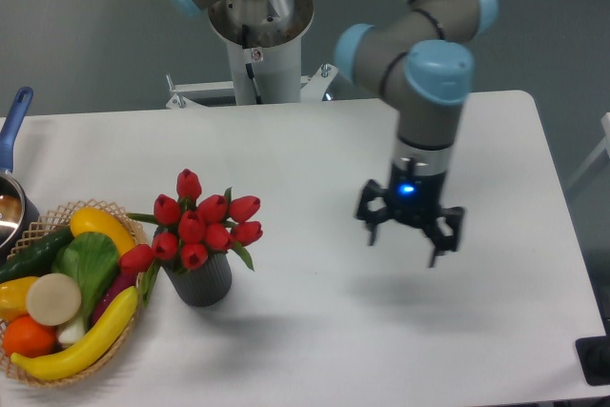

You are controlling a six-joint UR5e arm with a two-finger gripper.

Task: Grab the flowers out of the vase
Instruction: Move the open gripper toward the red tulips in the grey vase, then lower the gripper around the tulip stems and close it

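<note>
The flowers (pixel 202 223), a bunch of red tulips with green leaves, stand upright in the vase (pixel 200 281), a short dark grey ribbed cylinder at the left of the white table. My gripper (pixel 408 238) hangs above the table well to the right of the flowers, pointing down. Its fingers are spread apart and hold nothing. It is apart from the flowers and the vase.
A woven basket (pixel 38 232) with toy vegetables and fruit sits at the left edge, touching or almost touching the vase. A pot with a blue handle (pixel 15 116) is at the far left. The robot base (pixel 257 16) stands behind the table.
</note>
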